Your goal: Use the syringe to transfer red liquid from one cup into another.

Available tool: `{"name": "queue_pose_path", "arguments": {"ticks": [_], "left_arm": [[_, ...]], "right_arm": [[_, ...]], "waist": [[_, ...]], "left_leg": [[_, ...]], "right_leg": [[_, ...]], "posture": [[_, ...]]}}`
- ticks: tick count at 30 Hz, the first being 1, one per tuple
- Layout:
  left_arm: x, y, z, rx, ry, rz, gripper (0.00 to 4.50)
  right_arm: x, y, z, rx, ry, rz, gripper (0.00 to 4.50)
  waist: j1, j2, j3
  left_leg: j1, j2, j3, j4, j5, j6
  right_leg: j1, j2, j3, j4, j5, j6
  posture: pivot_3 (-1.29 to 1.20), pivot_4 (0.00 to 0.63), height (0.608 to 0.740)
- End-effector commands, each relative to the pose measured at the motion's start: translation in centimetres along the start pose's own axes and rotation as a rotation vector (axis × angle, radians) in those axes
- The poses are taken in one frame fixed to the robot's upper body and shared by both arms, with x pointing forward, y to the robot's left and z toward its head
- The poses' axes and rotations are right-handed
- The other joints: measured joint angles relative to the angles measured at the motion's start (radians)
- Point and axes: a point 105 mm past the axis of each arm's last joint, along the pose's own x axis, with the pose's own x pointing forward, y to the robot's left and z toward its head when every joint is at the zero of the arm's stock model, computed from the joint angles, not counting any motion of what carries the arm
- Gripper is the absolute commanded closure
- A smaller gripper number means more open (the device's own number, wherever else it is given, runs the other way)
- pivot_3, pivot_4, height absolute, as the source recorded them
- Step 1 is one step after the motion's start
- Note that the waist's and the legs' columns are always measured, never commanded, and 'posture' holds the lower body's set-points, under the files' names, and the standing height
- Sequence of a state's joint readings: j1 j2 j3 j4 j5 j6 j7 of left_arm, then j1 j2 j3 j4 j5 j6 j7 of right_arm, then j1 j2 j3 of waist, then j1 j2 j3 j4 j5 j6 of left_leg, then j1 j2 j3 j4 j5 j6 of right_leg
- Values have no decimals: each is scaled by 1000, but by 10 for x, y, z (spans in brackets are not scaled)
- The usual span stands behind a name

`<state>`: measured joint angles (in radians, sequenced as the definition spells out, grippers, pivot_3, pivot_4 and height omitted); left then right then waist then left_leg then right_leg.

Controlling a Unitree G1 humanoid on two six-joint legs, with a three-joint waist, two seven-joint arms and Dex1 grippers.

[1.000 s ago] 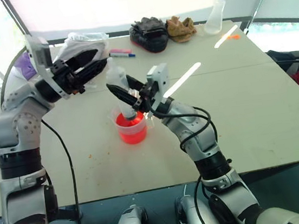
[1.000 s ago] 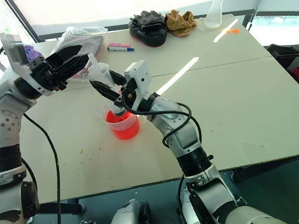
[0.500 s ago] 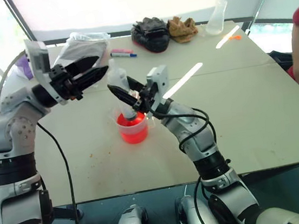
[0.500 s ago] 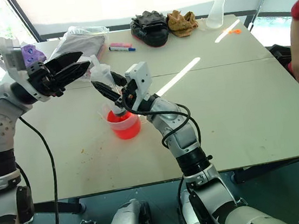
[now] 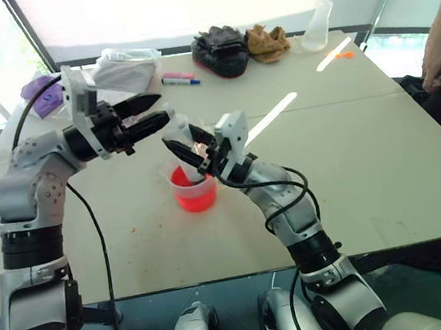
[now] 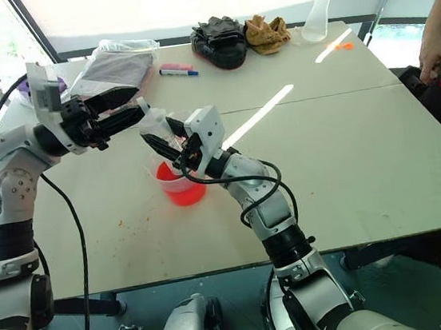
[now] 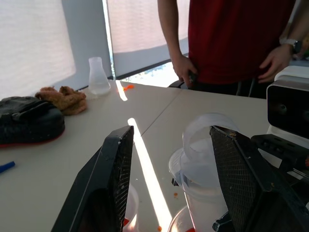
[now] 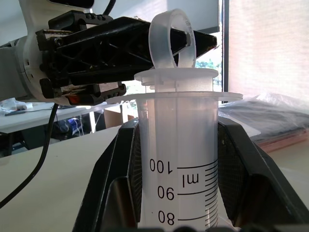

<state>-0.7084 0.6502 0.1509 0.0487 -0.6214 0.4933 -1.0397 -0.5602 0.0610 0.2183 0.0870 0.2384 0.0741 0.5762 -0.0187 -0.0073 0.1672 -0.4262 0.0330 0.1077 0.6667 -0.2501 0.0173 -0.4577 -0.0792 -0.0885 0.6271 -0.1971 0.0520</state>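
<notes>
A makeshift lab or test room: a plain pale bench (image 5: 346,141) stands before tall windows with drawn white blinds (image 5: 184,0). On it sit a clear conical flask (image 5: 317,26), a marker pen (image 5: 180,80), a heap of dark and tan gloves (image 5: 238,46) and a cup of red liquid (image 5: 195,191). A person in a red shirt (image 7: 236,38) stands at the far corner.

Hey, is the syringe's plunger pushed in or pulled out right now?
Pushed in. On the syringe, the plunger's flange sits just above the barrel's flange, with only the ring handle above that.
</notes>
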Motion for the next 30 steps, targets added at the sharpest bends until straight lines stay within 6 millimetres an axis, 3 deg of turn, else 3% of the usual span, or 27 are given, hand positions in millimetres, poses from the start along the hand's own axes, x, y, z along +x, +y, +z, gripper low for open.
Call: {"name": "queue_pose_path", "arguments": {"ticks": [1,11,30], "left_arm": [[3,-2,9,34,-30,-1,1915],[14,11,54,36,-218,56,1915],[15,16,69,31,-281,70,1915]], "right_arm": [[6,10,8,-22,-46,34,3038],[5,17,3,-16,-36,53,3038],[6,21,1,4,-31,62,3038]], "waist": [[0,0,0],[2,-1,0],[1,-1,0]], "left_leg": [[0,0,0,0,0,0],[0,0,0,1,0,0],[1,0,0,1,0,0]], "right_leg": [[0,0,0,0,0,0],[0,0,0,1,0,0],[0,0,0,2,0,0]], "posture": [[0,150,740],[0,150,740],[0,150,740]]}}
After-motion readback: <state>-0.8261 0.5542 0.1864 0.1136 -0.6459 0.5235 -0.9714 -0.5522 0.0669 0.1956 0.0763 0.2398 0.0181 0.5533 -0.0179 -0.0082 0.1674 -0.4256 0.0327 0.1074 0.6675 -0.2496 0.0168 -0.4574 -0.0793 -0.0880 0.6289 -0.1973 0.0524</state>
